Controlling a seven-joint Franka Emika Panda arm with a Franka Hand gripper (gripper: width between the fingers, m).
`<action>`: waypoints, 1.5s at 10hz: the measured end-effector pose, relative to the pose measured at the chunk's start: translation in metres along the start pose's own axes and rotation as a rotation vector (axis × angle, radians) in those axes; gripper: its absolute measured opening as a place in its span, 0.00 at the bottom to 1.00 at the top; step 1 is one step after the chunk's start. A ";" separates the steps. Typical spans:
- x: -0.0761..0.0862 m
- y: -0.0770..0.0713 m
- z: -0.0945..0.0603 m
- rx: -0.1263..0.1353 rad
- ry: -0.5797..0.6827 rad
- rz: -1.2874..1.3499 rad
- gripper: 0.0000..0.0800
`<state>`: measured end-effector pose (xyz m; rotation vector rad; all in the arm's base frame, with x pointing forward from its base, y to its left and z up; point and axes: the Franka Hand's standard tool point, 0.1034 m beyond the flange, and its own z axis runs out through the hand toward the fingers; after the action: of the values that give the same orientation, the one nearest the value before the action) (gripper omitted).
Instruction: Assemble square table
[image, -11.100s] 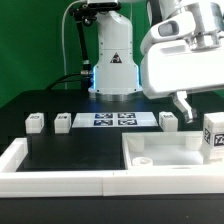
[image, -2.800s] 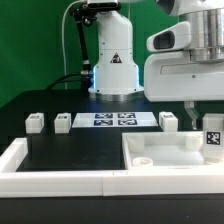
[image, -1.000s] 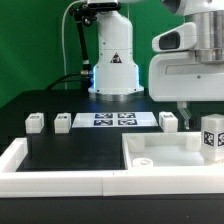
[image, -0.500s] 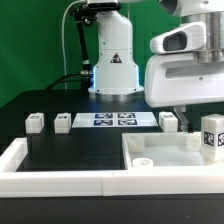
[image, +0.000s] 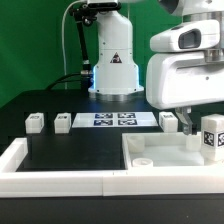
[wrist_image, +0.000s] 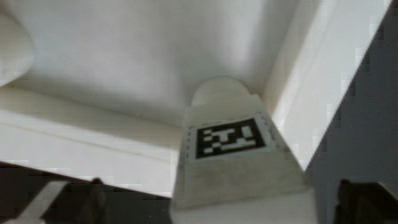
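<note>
The end effector hangs with its jaws spread wide, gripping nothing. One finger shows just beside an upright table leg whose tag faces the exterior camera. In the wrist view this leg lies between the parted jaws, and no contact can be made out. It stands at the edge of the square table top, which lies flat at the exterior view's near right, inside the rim bars. Farther back on the black worktop, three more legs line up with the marker board.
</note>
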<state>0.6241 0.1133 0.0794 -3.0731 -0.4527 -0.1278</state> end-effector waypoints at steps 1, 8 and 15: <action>0.000 0.000 0.000 0.000 0.000 0.001 0.80; -0.001 0.000 0.001 0.001 -0.001 0.118 0.36; -0.003 -0.007 0.003 -0.010 -0.006 0.901 0.37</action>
<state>0.6198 0.1189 0.0762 -2.9434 0.9251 -0.0857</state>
